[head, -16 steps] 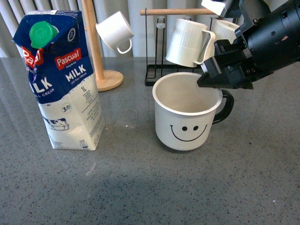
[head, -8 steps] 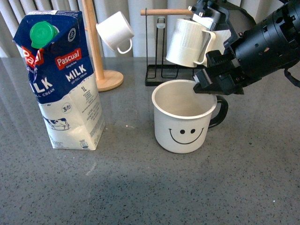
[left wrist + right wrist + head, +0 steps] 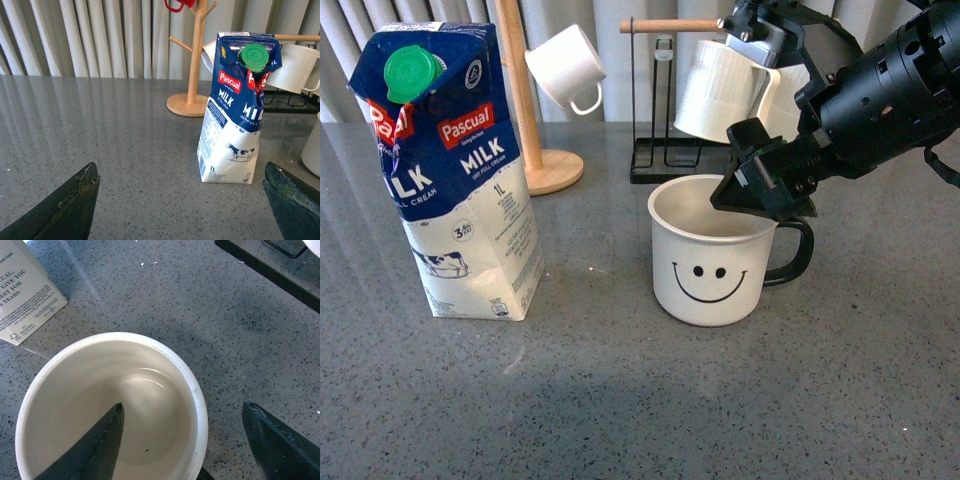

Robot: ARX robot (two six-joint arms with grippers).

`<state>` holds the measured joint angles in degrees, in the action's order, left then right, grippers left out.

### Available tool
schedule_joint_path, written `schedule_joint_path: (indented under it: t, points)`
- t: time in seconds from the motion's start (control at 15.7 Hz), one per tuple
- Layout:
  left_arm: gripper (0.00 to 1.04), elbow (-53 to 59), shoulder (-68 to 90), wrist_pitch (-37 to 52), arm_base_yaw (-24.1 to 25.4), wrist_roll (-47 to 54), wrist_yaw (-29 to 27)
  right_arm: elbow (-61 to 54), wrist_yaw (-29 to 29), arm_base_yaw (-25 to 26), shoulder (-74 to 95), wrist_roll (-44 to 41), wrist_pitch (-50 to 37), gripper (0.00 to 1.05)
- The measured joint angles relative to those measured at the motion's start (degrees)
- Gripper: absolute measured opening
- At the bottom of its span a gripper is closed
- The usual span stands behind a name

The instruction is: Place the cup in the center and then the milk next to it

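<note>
Cup (image 3: 710, 270) upright on counter (image 3: 620, 400), mid-scene, smiley toward me. Right tool (image 3: 182, 407) spread astride rim at handle side, one finger inside, not pinching. My worry: crooked pull-out snags rim, drags or tips cup. Milk (image 3: 450, 180) upright to its left, apart. Left tool (image 3: 180, 167) spread, empty, facing milk.

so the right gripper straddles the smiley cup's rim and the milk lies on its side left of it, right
Not quite: the milk stands upright, as the front view shows. The rest holds: it is left of the cup, and the right gripper straddles the rim.
</note>
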<state>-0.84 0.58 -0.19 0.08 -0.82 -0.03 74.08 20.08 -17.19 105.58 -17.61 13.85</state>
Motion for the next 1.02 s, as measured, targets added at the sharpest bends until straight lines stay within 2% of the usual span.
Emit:
schedule_joint_path:
  t: [0.19,0.32,0.38,0.57,0.64,0.7,0.76,0.83,0.89,0.96,1.02]
  points:
    - [0.98,0.0,0.02,-0.02,0.0,0.02,0.0,0.0,0.04,0.02,-2.45,1.75,-2.32,1.0]
    - [0.98,0.0,0.02,-0.02,0.0,0.0,0.0,-2.89,0.28,0.39,-8.9,6.36,-9.05,0.98]
    - [0.98,0.0,0.02,0.0,0.0,0.02,0.0,-8.26,-0.92,0.74,-15.39,9.79,-15.1,0.98]
    - [0.98,0.0,0.02,0.0,0.0,0.0,0.0,-27.15,-11.82,2.36,-34.75,18.51,-30.14,0.98]
    - [0.98,0.0,0.02,0.0,0.0,0.0,0.02,-33.51,-14.8,2.05,-42.56,20.13,-32.0,0.98]
    - [0.98,0.0,0.02,0.0,0.0,0.0,0.0,-42.8,-20.31,0.07,-55.32,22.27,-31.32,0.98]
    - [0.98,0.0,0.02,0.0,0.0,0.0,0.0,-48.65,-28.79,-1.79,-62.79,21.46,-30.38,0.9]
    - [0.98,0.0,0.02,0.0,0.0,0.0,0.0,-65.2,-26.14,10.71,-84.35,18.75,-23.61,0.48]
    - [0.98,0.0,0.02,0.0,0.0,0.0,-0.02,-67.52,-21.53,17.0,-88.72,18.38,-23.32,0.33]
    - [0.98,0.0,0.02,0.0,0.0,0.0,0.0,-67.89,-20.33,17.46,-90.09,18.16,-23.45,0.16]
    - [0.98,0.0,0.02,0.0,0.0,0.0,0.0,-68.46,-20.11,17.14,-90.88,18.05,-23.21,0.05]
